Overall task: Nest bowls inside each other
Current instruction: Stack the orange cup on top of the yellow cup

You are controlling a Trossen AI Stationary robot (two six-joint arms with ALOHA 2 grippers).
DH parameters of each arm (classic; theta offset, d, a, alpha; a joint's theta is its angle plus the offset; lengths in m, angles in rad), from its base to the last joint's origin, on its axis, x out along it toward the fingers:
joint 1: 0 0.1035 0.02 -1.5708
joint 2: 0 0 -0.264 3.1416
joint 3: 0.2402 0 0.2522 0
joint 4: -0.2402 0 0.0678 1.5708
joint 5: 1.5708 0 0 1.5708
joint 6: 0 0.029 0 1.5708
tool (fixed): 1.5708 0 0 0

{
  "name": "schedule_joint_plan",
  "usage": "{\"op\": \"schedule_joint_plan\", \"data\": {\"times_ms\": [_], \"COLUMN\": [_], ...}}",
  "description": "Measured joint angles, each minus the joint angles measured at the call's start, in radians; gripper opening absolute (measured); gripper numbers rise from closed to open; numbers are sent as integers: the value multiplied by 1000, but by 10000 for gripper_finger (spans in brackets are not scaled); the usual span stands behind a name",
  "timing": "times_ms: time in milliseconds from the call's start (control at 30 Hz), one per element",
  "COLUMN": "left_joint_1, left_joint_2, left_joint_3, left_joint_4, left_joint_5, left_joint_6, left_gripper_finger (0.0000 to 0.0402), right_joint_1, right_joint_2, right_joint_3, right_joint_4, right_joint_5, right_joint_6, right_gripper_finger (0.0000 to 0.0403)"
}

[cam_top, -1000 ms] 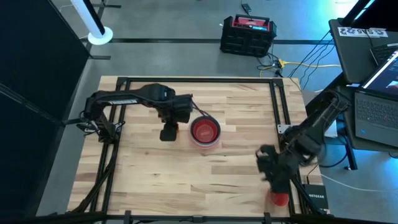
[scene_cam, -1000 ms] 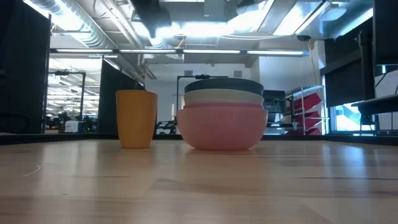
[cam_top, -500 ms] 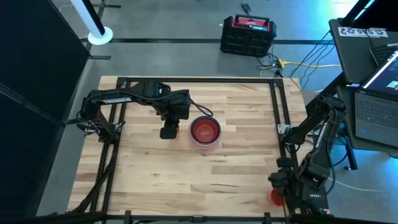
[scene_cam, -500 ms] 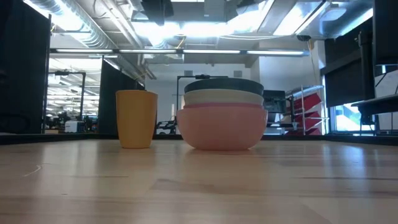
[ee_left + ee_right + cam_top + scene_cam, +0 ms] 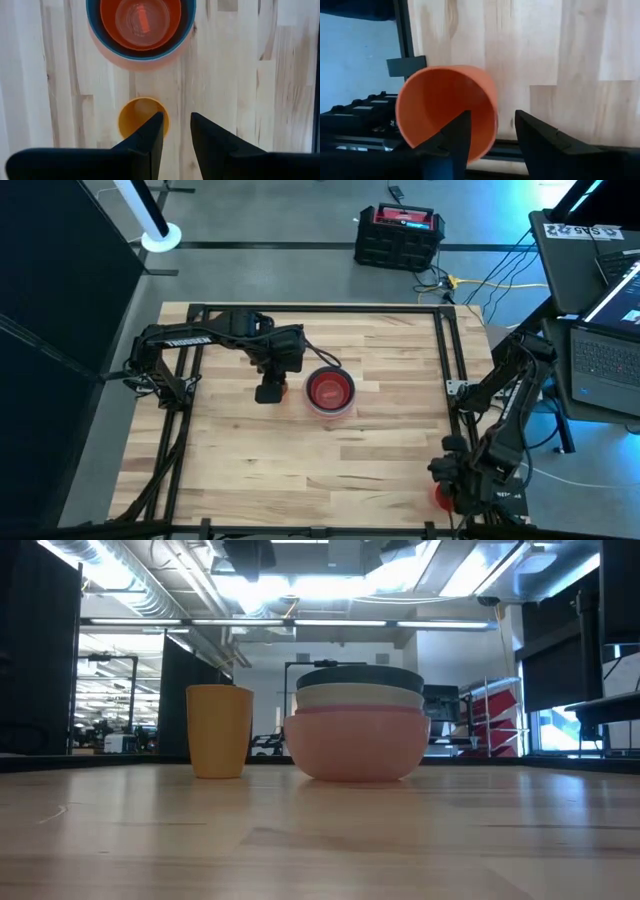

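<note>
The bowls [image 5: 329, 392] sit nested in one round stack near the middle of the pale wooden table [image 5: 380, 450]. From table height the stack shows smooth bands: an opaque pink bowl [image 5: 357, 743] at the bottom, a white one [image 5: 360, 696] above it, a dark blue rim [image 5: 360, 677] on top. From above, a glossy red bowl [image 5: 140, 22] lies inside the blue.

The left gripper [image 5: 175, 131] hovers over a small orange cup [image 5: 139, 115] just beside the stack, its dark tapered fingers parted and holding nothing.

The right gripper [image 5: 492, 131] is at the table's near right corner, its fingers spread either side of the wall of a small red cup [image 5: 447, 105] standing at the table's edge; whether they grip it cannot be told.
</note>
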Motion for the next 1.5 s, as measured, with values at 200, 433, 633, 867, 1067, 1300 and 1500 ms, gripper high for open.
{"op": "schedule_joint_plan", "data": {"times_ms": [200, 433, 633, 867, 1067, 1300, 1500], "left_joint_1": [0, 0, -3, -5, -10, -15, -17], "left_joint_2": [0, 0, -22, -108, -238, -390, -506], "left_joint_3": [0, 0, 0, -1, -4, -6, -7], "left_joint_4": [-19, -44, -78, -104, -114, -125, -129], "left_joint_5": [0, 0, 0, -17, -60, -110, -144], "left_joint_6": [-5, -12, -59, -100, -150, -208, -294], "left_gripper_finger": [82, 82, 82, 82, 82, 82, 82], "right_joint_1": [-22, -74, -292, -689, -876, -1094, -1167], "right_joint_2": [-3, -22, -74, 1, 197, 425, 631], "right_joint_3": [-61, -101, 97, 353, 563, 808, 1041], "right_joint_4": [79, 177, 73, 10, 61, 120, 88], "right_joint_5": [-19, -25, 116, 197, 141, 76, 50], "right_joint_6": [25, 21, -226, -694, -899, -1139, -1248], "right_gripper_finger": [69, 15, 2, 1, 1, 0, 0]}}
